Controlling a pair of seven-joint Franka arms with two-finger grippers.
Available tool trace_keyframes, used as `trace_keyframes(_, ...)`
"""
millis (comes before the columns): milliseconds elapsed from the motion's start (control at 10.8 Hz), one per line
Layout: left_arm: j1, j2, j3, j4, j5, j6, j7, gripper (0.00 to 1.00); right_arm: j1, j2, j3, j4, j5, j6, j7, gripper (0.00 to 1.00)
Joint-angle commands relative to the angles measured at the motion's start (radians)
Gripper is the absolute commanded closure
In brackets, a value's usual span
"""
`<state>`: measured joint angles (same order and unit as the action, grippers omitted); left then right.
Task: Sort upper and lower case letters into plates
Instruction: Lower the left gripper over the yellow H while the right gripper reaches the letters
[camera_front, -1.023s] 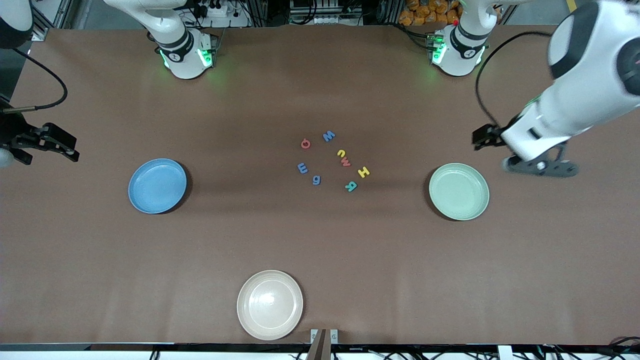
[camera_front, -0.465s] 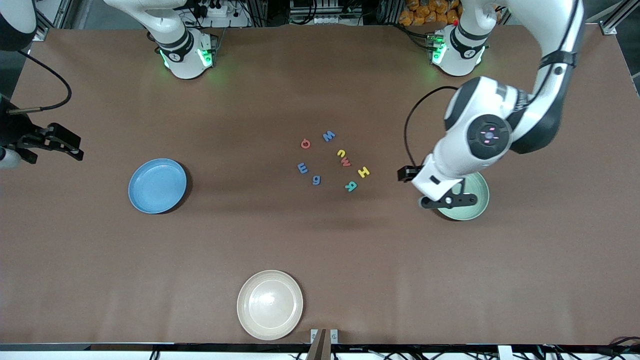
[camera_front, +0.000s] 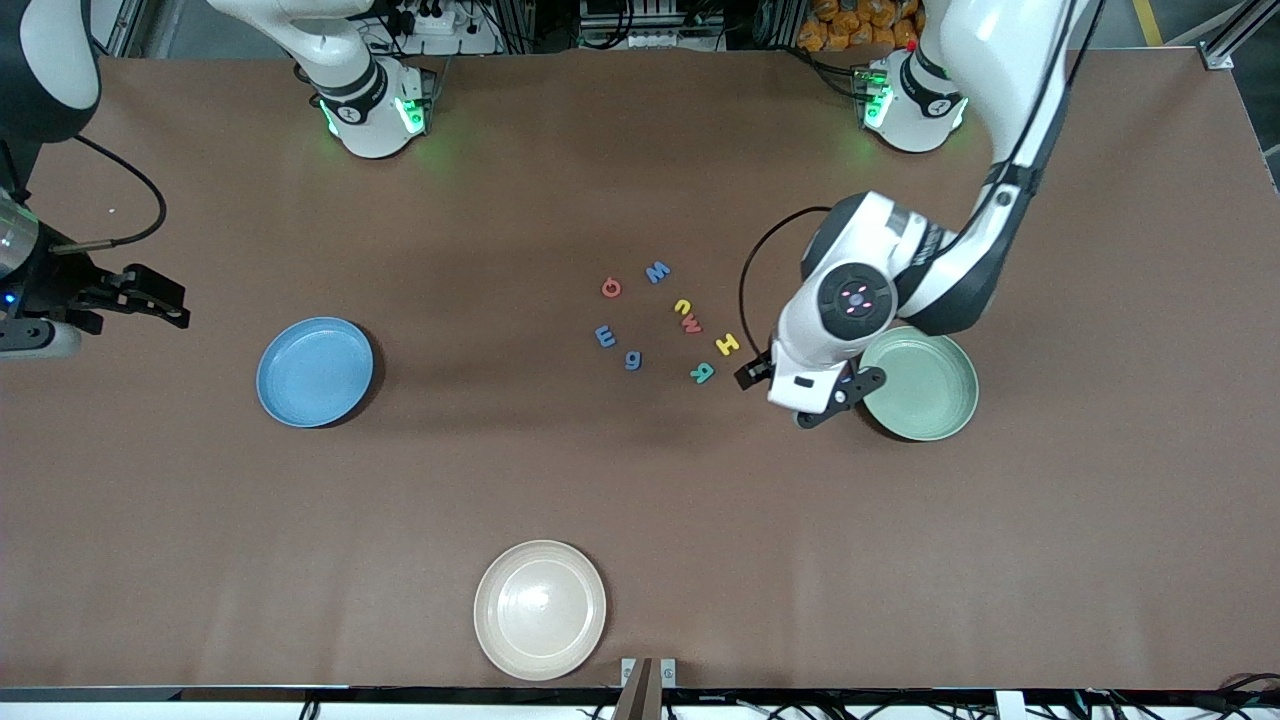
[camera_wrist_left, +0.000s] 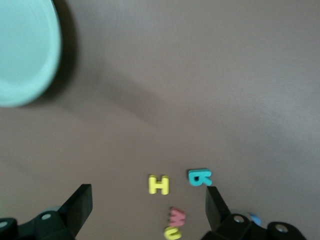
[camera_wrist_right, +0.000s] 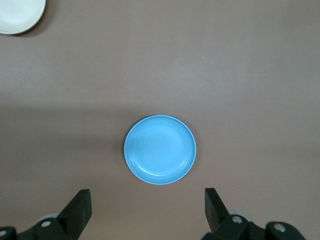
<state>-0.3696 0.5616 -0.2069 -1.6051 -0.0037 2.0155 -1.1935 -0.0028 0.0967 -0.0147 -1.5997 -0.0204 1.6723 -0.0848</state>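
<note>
Robotics lab: two bench-mounted arms, brown table (camera_front: 640, 520), aluminium framing, power strips, loose cables along edge.

A wide table (camera_front: 200, 520) covered in plain brown sheet filled nearly the whole view. Along its edge by the arm bases stood metal framing, power strips with cables (camera_front: 430, 20) and a heap of orange packets (camera_front: 850, 25). A cream plate (camera_front: 540, 610) sat near the front camera's edge.

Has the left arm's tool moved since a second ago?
Yes. The left tool, open, has swung from over bare table at the left arm's end, across the mint green plate, to that plate's edge nearest the letters.
</note>
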Motion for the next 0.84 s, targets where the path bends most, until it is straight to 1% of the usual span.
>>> trace_keyframes(0, -0.058, 0.089, 0.006, 0.01, 0.005, 0.074, -0.203, 0.0, -0.009, 0.009, 0.005, -0.009, 0.011, -0.003, -0.007, 0.0)
trace_keyframes(93, -0.087, 0.096, 0.009, -0.019, 0.014, 0.112, -0.257, 0.0, -0.009, 0.014, 0.005, -0.009, 0.011, -0.005, -0.009, 0.0)
trace_keyframes(186, -0.094, 0.089, 0.009, -0.065, 0.042, 0.156, -0.306, 0.0, -0.014, 0.018, 0.007, -0.009, 0.011, -0.005, -0.006, 0.0)
trace_keyframes(279, -0.094, 0.086, 0.006, -0.084, 0.071, 0.175, -0.311, 0.0, -0.022, 0.04, 0.007, -0.013, 0.011, -0.005, -0.009, 0.0)
trace_keyframes(372, -0.1, 0.093, 0.007, -0.087, 0.074, 0.196, -0.316, 0.0, -0.026, 0.063, 0.005, -0.022, 0.011, -0.006, -0.048, 0.0)
trace_keyframes(465, -0.098, 0.093, 0.008, -0.108, 0.074, 0.219, -0.317, 0.0, -0.038, 0.072, 0.004, -0.046, 0.011, 0.006, -0.135, 0.0)
trace_keyframes(558, -0.095, 0.083, 0.008, -0.14, 0.074, 0.23, -0.317, 0.0, -0.075, 0.104, 0.002, -0.071, 0.013, 0.041, -0.192, 0.0)
trace_keyframes(651, -0.095, 0.071, 0.008, -0.175, 0.074, 0.23, -0.317, 0.0, -0.104, 0.121, -0.008, -0.129, 0.017, 0.108, -0.286, 0.0)
trace_keyframes(744, -0.097, 0.054, 0.006, -0.209, 0.074, 0.236, -0.324, 0.0, -0.106, 0.124, -0.031, -0.194, 0.029, 0.169, -0.381, 0.0)
